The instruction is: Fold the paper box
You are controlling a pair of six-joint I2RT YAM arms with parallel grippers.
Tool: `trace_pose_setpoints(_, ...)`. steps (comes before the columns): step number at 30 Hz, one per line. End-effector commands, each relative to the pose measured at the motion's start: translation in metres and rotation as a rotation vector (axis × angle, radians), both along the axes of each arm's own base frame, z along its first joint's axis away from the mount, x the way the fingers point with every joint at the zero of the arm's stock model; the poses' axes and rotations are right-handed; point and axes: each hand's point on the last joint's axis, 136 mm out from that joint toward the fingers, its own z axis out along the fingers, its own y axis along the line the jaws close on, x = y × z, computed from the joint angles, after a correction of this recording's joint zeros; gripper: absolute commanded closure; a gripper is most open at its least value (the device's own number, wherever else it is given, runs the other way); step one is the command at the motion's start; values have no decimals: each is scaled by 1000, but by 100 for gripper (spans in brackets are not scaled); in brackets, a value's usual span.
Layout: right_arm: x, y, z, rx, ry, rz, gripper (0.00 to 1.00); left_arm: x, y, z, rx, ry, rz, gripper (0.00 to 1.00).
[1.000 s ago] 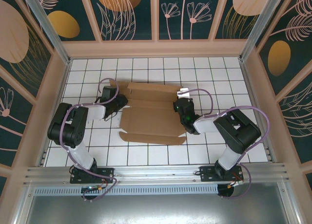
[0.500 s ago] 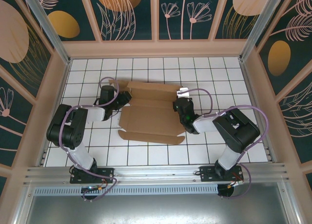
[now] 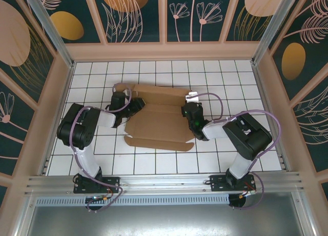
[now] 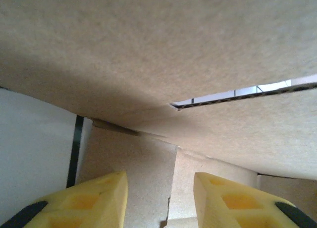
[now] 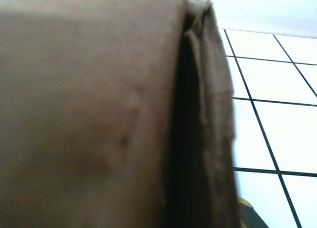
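— Item one?
— Paper box (image 3: 160,124): brown cardboard with flaps and a slot. It lies opened out near the middle of the white tiled table (image 3: 256,154), between my two arms.
— Item two?
— Left gripper (image 3: 135,106): at the box's left edge. In the left wrist view it (image 4: 161,198) points under a cardboard panel. The yellow fingertips (image 4: 96,198) stand apart, with cardboard showing in the gap. I cannot tell whether they touch it.
— Item three?
— Right gripper (image 3: 187,112): at the box's right edge, its fingers pressed together. A cardboard wall stands upright close before the right wrist camera. I cannot tell whether I am pinching it.
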Motion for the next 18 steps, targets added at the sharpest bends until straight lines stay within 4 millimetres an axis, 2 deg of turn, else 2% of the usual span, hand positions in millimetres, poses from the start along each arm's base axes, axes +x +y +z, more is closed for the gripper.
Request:
trace_pose_setpoints(1,-8,5,-31,-46,96,38,100,-2,-12,3,-45,9,-34,59)
trace_pose_setpoints(7,-4,-7,-27,-58,92,-13,100,-4,13,30,60,-31,42,58)
trace_pose_setpoints(8,-4,-9,-26,-60,94,-20,100,-6,20,43,85,-50,62,58)
trace_pose_setpoints(9,-4,-10,-25,-62,93,-25,100,-9,26,48,114,-55,78,58)
trace_pose_setpoints(11,-3,-13,-23,-66,91,-34,100,-19,44,56,184,-54,121,58)
trace_pose_setpoints(14,-2,-18,-23,-71,95,-48,100,-35,76,55,278,-3,189,59)
trace_pose_setpoints(18,-1,-19,-23,-67,97,-50,100,-49,121,60,372,39,294,66)
